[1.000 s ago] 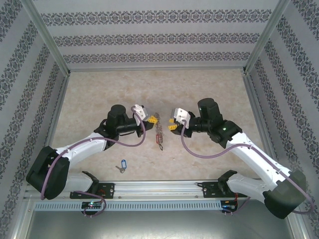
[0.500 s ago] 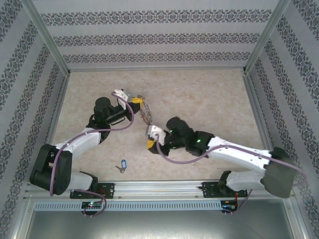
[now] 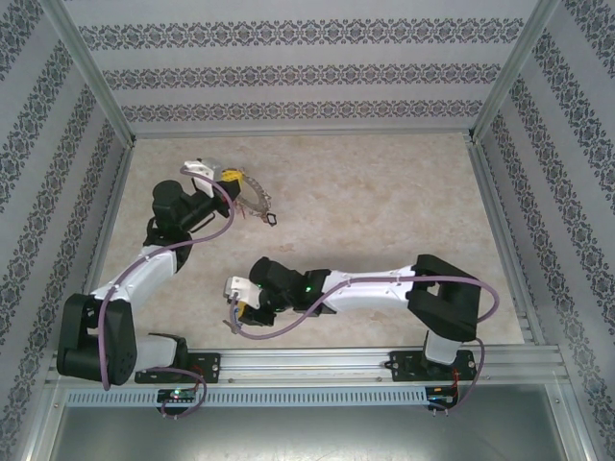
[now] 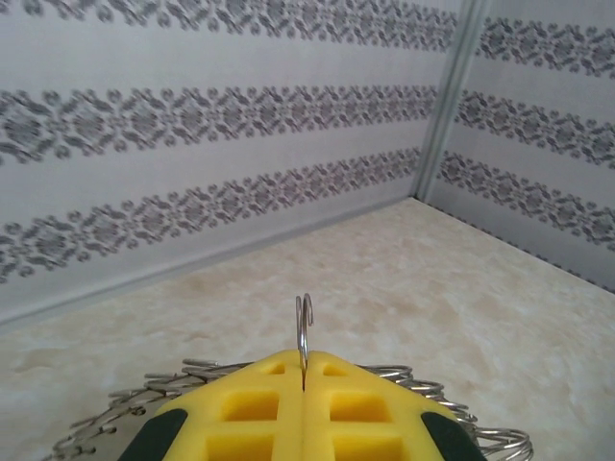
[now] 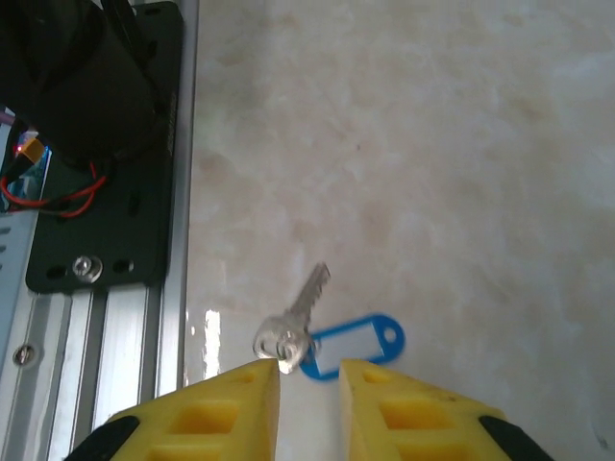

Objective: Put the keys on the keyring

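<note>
Keyring (image 3: 252, 197) is pinched tight by the left gripper (image 4: 303, 384), near the left wall (image 3: 48, 144). Right gripper (image 5: 309, 370) has its fingers (image 5: 235, 408) a little apart, just over the blue-tag key (image 5: 298, 317) lying on the table (image 5: 432, 144)

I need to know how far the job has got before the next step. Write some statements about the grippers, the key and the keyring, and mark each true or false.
1. The left gripper is shut on the thin wire of the keyring. True.
2. The blue-tagged key hangs on the keyring. False: it lies on the table near the near edge, well apart from the ring.
3. The right gripper has a gap between its fingers. True.
4. The right gripper grips the key and holds it off the table. False: the key lies flat on the table, just ahead of the fingertips, ungripped.
</note>
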`<action>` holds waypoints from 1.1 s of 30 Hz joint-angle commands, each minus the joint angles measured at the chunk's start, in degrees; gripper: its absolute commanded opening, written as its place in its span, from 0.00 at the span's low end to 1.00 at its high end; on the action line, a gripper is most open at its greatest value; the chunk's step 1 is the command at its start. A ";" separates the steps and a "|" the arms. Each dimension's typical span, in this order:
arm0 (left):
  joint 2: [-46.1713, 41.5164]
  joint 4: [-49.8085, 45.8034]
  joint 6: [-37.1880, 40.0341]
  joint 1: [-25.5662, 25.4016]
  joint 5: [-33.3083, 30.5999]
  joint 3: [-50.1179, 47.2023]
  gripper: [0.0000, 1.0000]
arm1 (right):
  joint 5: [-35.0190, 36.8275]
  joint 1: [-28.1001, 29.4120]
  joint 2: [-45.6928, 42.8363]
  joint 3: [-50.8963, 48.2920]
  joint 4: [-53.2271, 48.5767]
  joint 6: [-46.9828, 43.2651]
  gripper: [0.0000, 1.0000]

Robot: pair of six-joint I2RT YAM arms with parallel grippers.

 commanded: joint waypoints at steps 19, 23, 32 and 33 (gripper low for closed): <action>-7.96 -7.89 4.89 3.86 -2.05 3.58 0.00 | -1.82 2.47 14.62 12.09 -4.16 0.33 0.13; -8.93 -8.13 4.89 3.79 -1.62 3.25 0.00 | -1.52 2.68 16.60 14.35 -8.37 -0.56 0.12; -11.02 -9.34 4.81 3.85 -1.05 1.66 0.00 | 2.72 1.23 16.70 10.57 -9.99 -1.12 0.15; -11.21 -9.36 4.65 3.88 -0.88 1.48 0.00 | 2.75 0.77 16.19 9.62 -10.00 -0.91 0.15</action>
